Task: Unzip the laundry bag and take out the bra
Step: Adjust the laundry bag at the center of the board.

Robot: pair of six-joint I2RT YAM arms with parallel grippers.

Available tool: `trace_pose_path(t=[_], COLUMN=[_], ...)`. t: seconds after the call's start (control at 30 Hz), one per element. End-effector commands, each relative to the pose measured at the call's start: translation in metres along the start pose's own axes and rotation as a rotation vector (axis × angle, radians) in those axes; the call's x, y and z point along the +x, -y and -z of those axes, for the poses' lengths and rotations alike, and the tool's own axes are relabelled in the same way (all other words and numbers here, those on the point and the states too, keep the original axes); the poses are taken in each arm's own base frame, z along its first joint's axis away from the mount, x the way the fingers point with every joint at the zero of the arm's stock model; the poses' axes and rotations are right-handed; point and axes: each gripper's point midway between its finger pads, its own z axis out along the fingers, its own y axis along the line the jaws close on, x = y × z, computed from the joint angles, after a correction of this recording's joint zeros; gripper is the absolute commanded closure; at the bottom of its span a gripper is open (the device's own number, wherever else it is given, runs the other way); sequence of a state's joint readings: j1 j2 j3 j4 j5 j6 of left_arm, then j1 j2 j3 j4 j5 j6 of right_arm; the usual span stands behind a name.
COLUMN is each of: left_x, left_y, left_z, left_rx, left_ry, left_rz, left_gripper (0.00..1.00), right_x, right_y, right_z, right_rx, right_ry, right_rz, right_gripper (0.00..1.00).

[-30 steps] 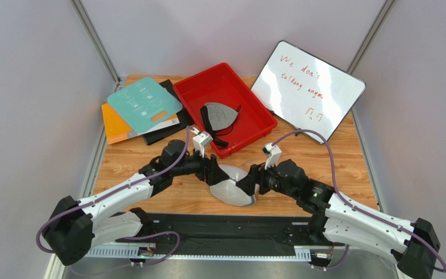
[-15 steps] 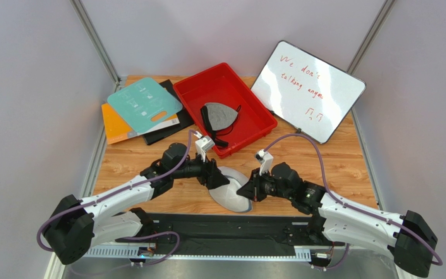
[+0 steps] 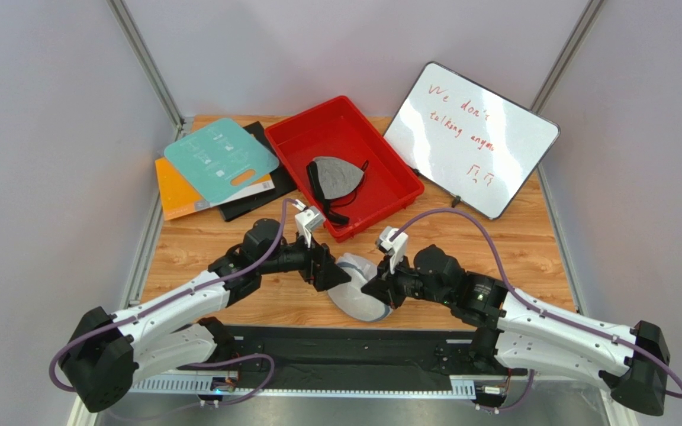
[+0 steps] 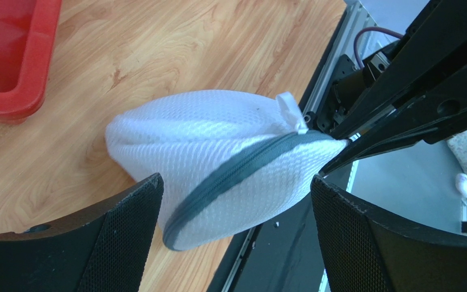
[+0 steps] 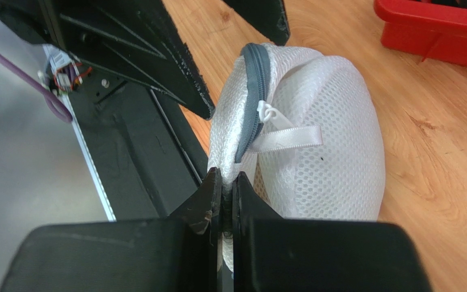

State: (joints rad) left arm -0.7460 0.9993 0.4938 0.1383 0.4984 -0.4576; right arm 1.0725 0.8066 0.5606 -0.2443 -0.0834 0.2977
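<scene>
Laundry bag [image 3: 360,293]: at near edge of worktop [image 3: 540,235], 6 o'clock from red tray [image 3: 367,133], tipped on its side. Zipper band [image 5: 255,67] closed along visible stretch. Right pincer [image 5: 228,179] at bag's 3 o'clock, clamped tight on band end. Left pincer [image 4: 235,182] at 9 o'clock, spread wide, straddling bag; contact not discernible.

"We don't talking" on whiteboard [image 3: 471,138]
</scene>
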Motion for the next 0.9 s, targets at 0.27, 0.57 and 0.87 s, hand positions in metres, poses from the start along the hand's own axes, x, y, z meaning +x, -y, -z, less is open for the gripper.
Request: trace_pose_path(t=[0.27,0.57,0.87], left_x=[-0.001,0.018,-0.006], left_y=[0.019,0.024,-0.016], left_z=[-0.007,-0.004,0.019], left_rx=[0.134,0.183,-0.163], left_ry=[-0.006,-0.059,0.081], left_rz=[-0.054,-0.058,-0.033], left_gripper=[0.23,0.35,0.00], right_x=[0.016,0.008,-0.023], right_y=[-0.005,0.005,0.060], right_z=[-0.009,-0.013,-0.005], right_rx=[-0.064,0.021,0.401], right_ry=[-0.079,-0.017,0.203], right_rz=[0.162,0.052,-0.299], right_gripper=[1.00,1.00,1.00])
